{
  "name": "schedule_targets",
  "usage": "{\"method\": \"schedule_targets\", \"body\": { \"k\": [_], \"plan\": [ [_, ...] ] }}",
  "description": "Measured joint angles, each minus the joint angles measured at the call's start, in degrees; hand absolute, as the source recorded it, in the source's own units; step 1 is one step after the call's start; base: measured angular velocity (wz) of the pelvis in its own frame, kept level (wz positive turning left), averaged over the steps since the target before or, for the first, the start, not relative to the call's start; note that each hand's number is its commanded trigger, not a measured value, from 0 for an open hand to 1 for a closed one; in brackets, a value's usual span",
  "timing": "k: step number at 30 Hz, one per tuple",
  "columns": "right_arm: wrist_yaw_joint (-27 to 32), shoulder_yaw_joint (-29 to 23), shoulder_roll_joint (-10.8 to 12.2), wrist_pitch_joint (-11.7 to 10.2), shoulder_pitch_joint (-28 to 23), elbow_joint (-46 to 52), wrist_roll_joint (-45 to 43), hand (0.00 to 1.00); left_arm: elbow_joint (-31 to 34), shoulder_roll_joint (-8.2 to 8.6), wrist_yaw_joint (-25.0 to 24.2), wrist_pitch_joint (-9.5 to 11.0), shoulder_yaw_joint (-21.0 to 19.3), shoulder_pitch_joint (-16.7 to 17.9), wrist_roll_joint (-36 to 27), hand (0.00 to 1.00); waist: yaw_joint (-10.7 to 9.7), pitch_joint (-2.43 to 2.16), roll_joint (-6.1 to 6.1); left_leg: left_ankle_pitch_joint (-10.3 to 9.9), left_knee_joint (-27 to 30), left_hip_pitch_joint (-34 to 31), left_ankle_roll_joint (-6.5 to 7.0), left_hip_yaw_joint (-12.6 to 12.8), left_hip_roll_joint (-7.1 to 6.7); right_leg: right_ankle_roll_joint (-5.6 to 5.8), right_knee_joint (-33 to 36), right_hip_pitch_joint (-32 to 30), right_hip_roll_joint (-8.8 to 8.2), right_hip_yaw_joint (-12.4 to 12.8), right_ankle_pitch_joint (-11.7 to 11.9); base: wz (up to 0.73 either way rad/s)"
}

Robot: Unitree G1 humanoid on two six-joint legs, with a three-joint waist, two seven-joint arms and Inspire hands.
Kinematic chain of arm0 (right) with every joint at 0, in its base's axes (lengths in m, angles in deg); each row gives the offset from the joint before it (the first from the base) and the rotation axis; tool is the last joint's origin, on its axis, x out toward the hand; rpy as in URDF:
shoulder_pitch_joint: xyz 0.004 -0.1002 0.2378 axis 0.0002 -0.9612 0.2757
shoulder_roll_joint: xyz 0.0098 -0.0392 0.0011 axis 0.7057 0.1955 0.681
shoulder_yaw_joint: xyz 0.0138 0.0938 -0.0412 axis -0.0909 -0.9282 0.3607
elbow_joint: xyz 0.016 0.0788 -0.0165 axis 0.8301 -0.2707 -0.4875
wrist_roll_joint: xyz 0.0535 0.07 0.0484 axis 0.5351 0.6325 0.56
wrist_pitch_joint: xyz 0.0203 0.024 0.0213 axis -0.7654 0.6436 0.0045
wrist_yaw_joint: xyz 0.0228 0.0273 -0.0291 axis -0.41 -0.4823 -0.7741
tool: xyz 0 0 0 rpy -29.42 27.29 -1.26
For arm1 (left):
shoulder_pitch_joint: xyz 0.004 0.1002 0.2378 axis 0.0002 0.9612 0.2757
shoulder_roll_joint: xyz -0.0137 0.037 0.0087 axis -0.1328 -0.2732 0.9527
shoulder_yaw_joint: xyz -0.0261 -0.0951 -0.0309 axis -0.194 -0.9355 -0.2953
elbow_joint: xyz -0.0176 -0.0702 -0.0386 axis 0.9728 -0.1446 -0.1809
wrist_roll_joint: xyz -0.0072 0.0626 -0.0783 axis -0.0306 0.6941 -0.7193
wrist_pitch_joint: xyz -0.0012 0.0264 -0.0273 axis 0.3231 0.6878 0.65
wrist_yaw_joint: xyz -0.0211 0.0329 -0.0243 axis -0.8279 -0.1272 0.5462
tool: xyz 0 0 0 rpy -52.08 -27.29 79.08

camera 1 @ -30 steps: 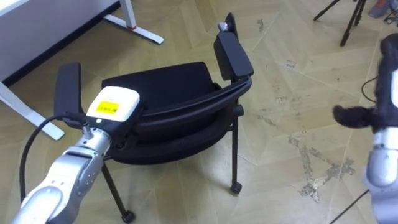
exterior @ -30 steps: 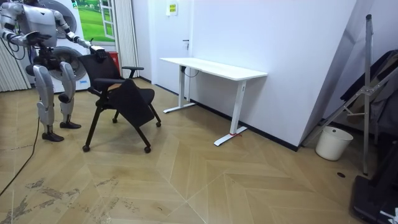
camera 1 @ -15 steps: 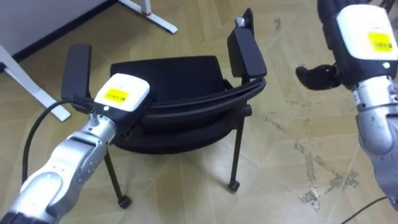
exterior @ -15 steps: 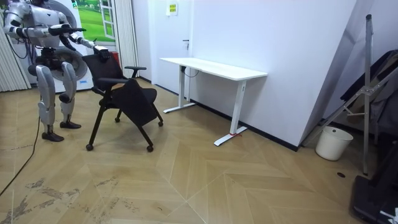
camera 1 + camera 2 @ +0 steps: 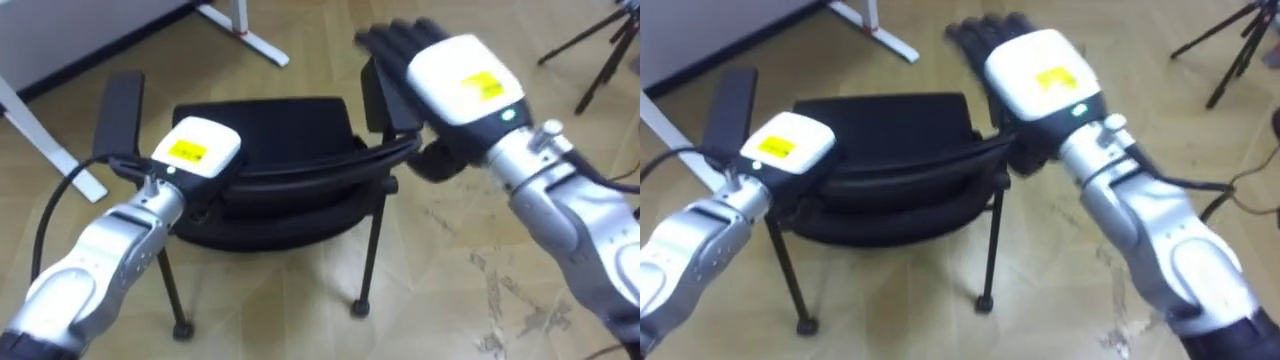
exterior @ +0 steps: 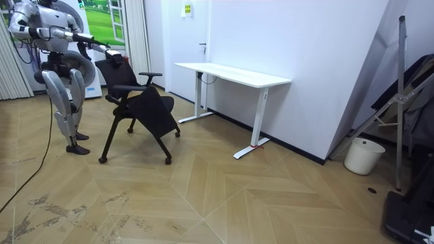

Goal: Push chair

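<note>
1. Chair [image 5: 270, 130]: all black. It has a flat, matte, roughly rectangular seat and a curved bar along the top of the back. In the room view a broad dark panel slopes down below the front of the seat.
2. Armrests: two flat oblong pads. The left armrest [image 5: 120, 115] is in plain sight. The right armrest [image 5: 385, 100] is partly covered by the right hand.
3. Legs: thin dark tubes, smooth, ending in small round castors [image 5: 360, 308] that rest on the floor.
4. Location of chair: directly in front of the robot with its back towards it. It sits between the robot and the white desk [image 6: 230, 73], at the room view's left.
5. Left hand [image 5: 195, 155]: a white shell with a yellow label, set against the left part of the back's top bar. Its fingers are hidden behind the shell and the bar, so I cannot tell whether they grip.
6. Right hand [image 5: 455, 80]: a matching white shell, with dark fingers stretched straight out and forward over the right armrest. The hand is not closed on anything. Whether it touches the armrest cannot be made out.
7. Robot: stands upright behind the chair, both arms reaching forward to its back.
8. Floor [image 5: 440, 250]: light wooden parquet in a herringbone pattern, with pale scuffed patches to the right of the chair.
9. Desk details: a smooth white top on white metal legs, far left in the eye views, with two flat feet [image 5: 245, 35].
10. Tripod legs [image 5: 600, 60]: thin and dark, at the far right.
11. Bucket [image 6: 357, 156]: white and round, by the wall at the room view's right, well apart from the chair.
</note>
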Motion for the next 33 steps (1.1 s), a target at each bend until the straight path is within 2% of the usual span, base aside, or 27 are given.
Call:
{"method": "schedule_targets", "body": {
  "k": [2, 7, 19, 24, 28, 30, 33],
  "plan": [
    [-4.91, 0.94, -0.27, -0.01, 0.01, 0.09, 0.89, 0.0, 0.61, 0.0, -0.57, 0.31, 0.0, 0.0, 0.0, 1.0, 0.9, 0.0, -0.01, 0.0, -0.02, 0.0, 0.0, 0.02, 0.09, 0.0, -0.07, -0.01, 0.11, -0.27, 0.0, -0.02],
    [-11.17, 1.39, -1.65, -0.11, 0.01, 1.64, 3.42, 0.0, 0.85, 0.0, -0.59, 1.35, 0.0, 0.0, 0.18, 1.0, 1.21, 0.0, -0.01, 0.0, -0.03, -0.01, 0.0, -0.01, 0.2, 0.0, -0.05, 0.03, 0.05, -1.58, -0.01, 0.01],
    [-18.35, 1.45, -1.92, -0.66, -0.06, 1.6, 6.82, 0.0, 0.84, 0.02, -0.59, 2.03, 0.04, 0.0, 0.29, 1.0, 1.72, 0.02, -0.04, 0.0, -0.11, 0.09, 0.0, -0.15, 0.14, 0.02, -0.03, 0.24, -0.18, -2.01, -0.04, 0.0],
    [-18.17, 2.54, -0.36, -0.38, -0.16, -4.73, 7.04, 0.0, 0.85, 0.16, -0.44, 1.44, 1.56, -0.36, 0.37, 1.0, 1.49, 0.08, -0.07, 0.0, -0.12, 0.24, 0.0, -0.51, 0.11, 0.04, -0.87, 1.22, -0.43, -2.77, -0.05, 0.1],
    [-13.47, 2.18, 2.65, -0.04, -0.27, -9.49, 5.83, 0.0, 0.89, 1.81, -0.16, 1.24, 1.88, -0.39, 2.18, 1.0, 1.48, 0.16, 0.07, -0.01, -0.13, 0.07, 0.01, -0.96, -0.13, 0.89, -1.03, 1.47, -0.84, -3.39, -0.62, 0.13],
    [-11.56, 2.09, 3.26, -0.05, -0.51, -10.61, 5.91, 0.0, 0.9, 2.07, 0.14, 1.26, 1.95, -0.39, 2.48, 1.0, 1.51, 0.28, 0.25, -0.01, -0.12, -0.03, 0.01, -1.09, -0.14, 0.94, -1.34, 1.71, -0.91, -3.74, -0.66, 0.1],
    [-7.47, 1.08, 5.68, -0.06, -1.12, -14.45, 5.38, 0.0, 0.89, 3.32, 0.13, 1.22, 2.02, -0.38, 2.84, 1.0, 1.33, 0.6, 0.83, -0.01, 0.06, 0.07, 0.01, -1.74, -0.09, 0.96, -1.78, 2.5, -0.99, -4.08, -0.68, 0.15]
  ]
}}
